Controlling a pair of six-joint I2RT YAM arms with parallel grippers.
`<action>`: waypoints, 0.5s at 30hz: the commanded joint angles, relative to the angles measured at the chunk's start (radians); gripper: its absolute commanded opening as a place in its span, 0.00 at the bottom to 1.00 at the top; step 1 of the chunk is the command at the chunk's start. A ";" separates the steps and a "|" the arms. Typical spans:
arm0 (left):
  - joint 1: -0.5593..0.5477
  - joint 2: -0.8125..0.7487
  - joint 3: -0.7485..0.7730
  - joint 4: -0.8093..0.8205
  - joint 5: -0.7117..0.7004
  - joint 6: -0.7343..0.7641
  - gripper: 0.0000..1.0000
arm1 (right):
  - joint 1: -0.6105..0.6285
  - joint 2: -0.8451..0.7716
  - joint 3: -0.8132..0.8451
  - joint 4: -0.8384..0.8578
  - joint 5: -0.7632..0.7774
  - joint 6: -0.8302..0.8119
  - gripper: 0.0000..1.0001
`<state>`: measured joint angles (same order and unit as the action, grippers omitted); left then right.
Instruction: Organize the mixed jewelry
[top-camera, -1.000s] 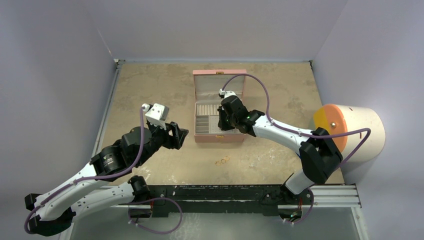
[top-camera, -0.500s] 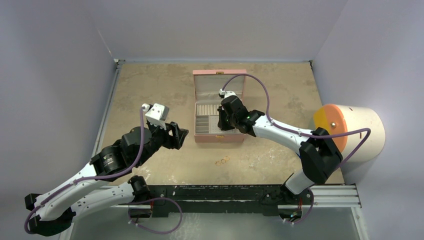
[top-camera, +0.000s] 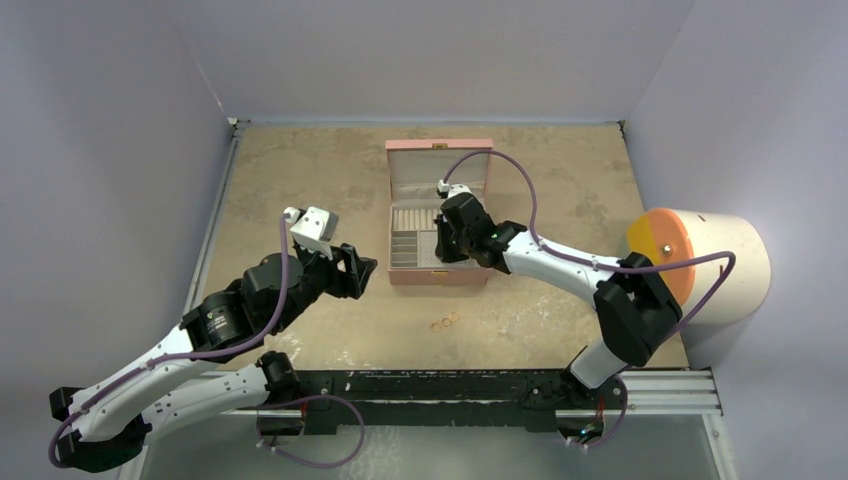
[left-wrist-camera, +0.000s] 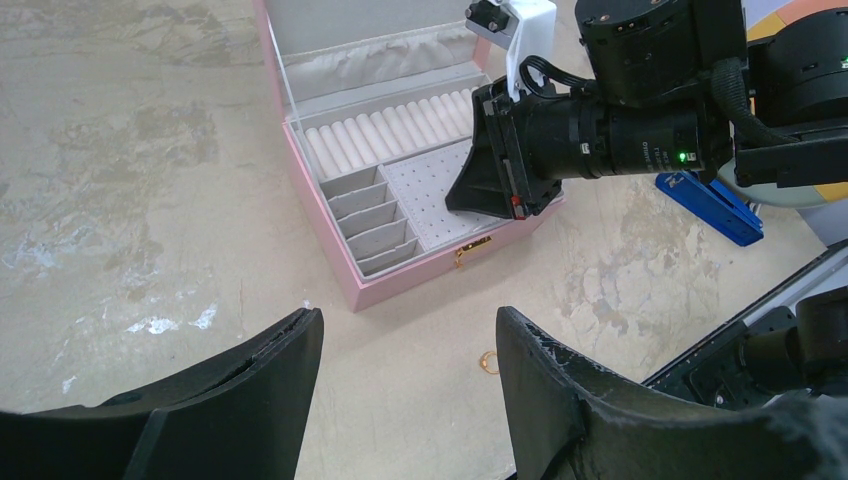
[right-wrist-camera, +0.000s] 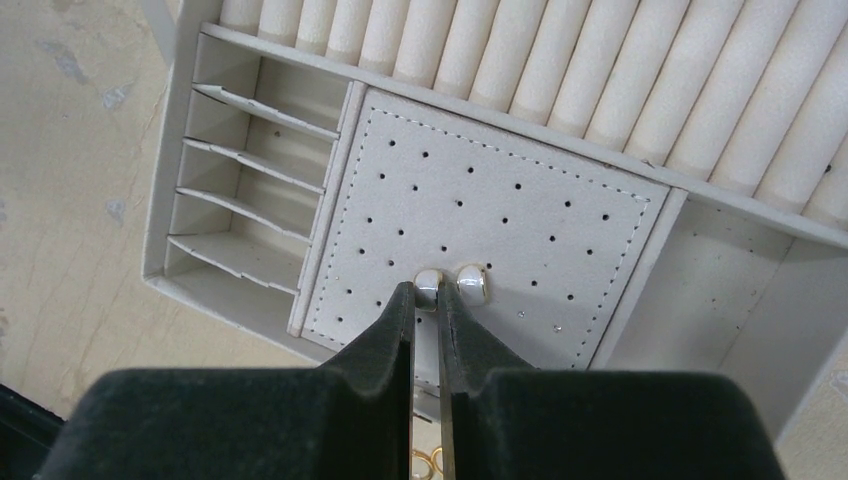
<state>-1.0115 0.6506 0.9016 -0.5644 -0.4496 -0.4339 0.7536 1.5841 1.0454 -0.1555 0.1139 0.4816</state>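
Right end effector (right-wrist-camera: 427, 300) pinched tight on pearl stud (right-wrist-camera: 429, 282), tip at perforated pad (right-wrist-camera: 520, 200) inside pink box (left-wrist-camera: 420, 275). Just beside, at 3 o'clock, second pearl stud (right-wrist-camera: 471, 284) sits on pad. Left end effector (left-wrist-camera: 405, 390) gaping, empty, hovering 9 o'clock of box. Gold rings (top-camera: 445, 321) loose on bench (top-camera: 300, 170), 6 o'clock of box.

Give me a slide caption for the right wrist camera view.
Right hand pinches a pearl stud at the perforated earring panel, beside a second stud.
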 joint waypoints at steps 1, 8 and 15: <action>-0.006 -0.005 0.002 0.023 -0.001 0.003 0.64 | 0.003 0.015 -0.017 0.022 0.013 0.015 0.00; -0.006 -0.002 0.003 0.024 0.000 0.004 0.64 | 0.004 0.018 -0.017 0.019 0.019 0.023 0.09; -0.005 -0.004 0.002 0.023 -0.003 0.006 0.64 | 0.003 -0.002 0.004 0.009 0.034 0.028 0.27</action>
<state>-1.0115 0.6506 0.9016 -0.5644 -0.4496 -0.4339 0.7536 1.5841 1.0389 -0.1425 0.1177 0.4976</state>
